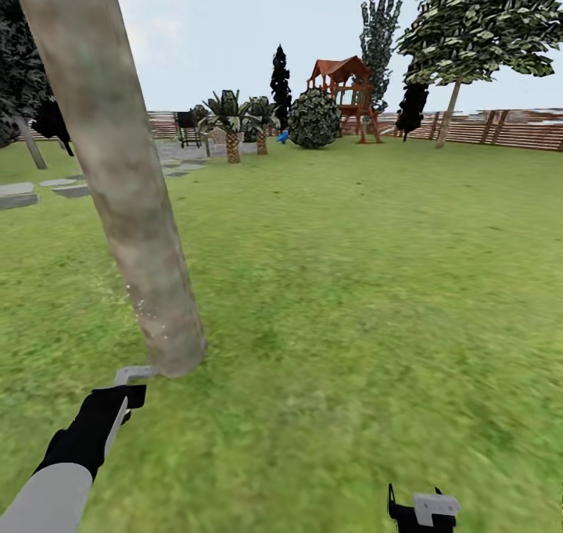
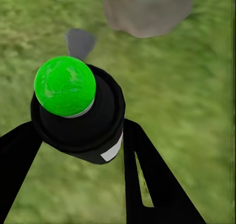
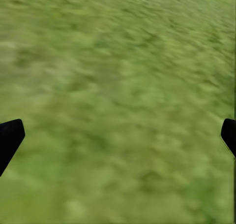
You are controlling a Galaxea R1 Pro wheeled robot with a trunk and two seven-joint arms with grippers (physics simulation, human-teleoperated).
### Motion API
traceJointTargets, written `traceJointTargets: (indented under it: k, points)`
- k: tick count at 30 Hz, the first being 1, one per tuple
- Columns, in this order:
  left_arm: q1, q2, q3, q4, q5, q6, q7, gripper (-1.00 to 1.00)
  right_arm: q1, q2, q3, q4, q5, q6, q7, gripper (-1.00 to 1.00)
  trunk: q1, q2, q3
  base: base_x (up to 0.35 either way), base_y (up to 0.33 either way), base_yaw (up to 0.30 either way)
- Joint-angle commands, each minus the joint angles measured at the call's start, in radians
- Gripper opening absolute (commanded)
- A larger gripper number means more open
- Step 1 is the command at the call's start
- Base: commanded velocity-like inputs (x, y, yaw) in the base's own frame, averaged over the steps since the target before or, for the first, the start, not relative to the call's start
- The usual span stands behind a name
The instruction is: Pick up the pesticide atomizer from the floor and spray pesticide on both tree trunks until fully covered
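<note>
The pesticide atomizer [image 2: 81, 120], a small black bottle with a white band and a bright green top, sits between the black fingers [image 2: 147, 175] of my left gripper [image 2: 78, 150], which is shut on it. In the head view my left gripper [image 1: 129, 388] hangs low over the lawn, just in front of the foot of a thick, mottled grey-brown tree trunk [image 1: 117, 181]. Fine white specks dot the trunk low down. The trunk's base [image 2: 147, 10] also shows close ahead in the left wrist view. My right gripper [image 1: 422, 509] is open over bare grass, its fingertips [image 3: 10, 138] wide apart.
Another leafy tree [image 1: 448, 115] stands far off at the right by the brown slat fence [image 1: 500, 130]. Grey stepping stones [image 1: 19, 195] lie at the left. Small palms [image 1: 232, 123], a round bush [image 1: 313, 119] and a red play structure [image 1: 344, 87] stand at the back.
</note>
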Motion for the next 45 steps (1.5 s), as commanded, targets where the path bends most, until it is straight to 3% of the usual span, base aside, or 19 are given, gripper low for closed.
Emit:
traceJointTargets:
  k: [1, 7, 17, 26, 36, 45]
  points:
    - [0.000, 0.002, 0.000, 0.000, 0.000, 0.000, 0.000, -1.00, 0.000, 0.000, 0.000, 0.000, 0.000, 0.000, 0.000, 1.00, 0.000, 0.000, 0.000, 0.173, -0.244, 0.001]
    - [0.000, 0.004, 0.000, 0.000, 0.000, 0.000, 0.000, -1.00, 0.000, 0.001, 0.000, 0.000, 0.000, 0.000, 0.000, 1.00, 0.000, 0.000, 0.000, 0.173, -0.244, 0.025]
    - [0.000, 0.015, 0.004, 0.000, 0.001, 0.000, 0.002, -1.00, 0.000, 0.002, 0.000, 0.000, 0.000, 0.000, 0.000, 1.00, 0.000, 0.000, 0.000, 0.211, -0.214, 0.258]
    - [0.000, 0.037, 0.004, 0.001, 0.003, 0.002, 0.003, -1.00, 0.000, 0.001, 0.000, 0.000, 0.000, 0.000, -0.001, 1.00, 0.000, 0.000, 0.000, 0.282, -0.114, 0.147]
    - [0.000, 0.033, 0.002, 0.001, 0.005, 0.002, 0.003, -1.00, 0.000, 0.001, 0.000, 0.000, 0.000, 0.000, -0.001, 1.00, 0.000, 0.000, 0.000, 0.032, -0.001, 0.013]
    - [0.000, 0.026, -0.005, 0.000, 0.004, -0.001, 0.005, -1.00, 0.000, 0.002, 0.000, 0.000, 0.000, 0.000, 0.000, 1.00, 0.000, 0.000, 0.000, 0.000, -0.051, 0.269]
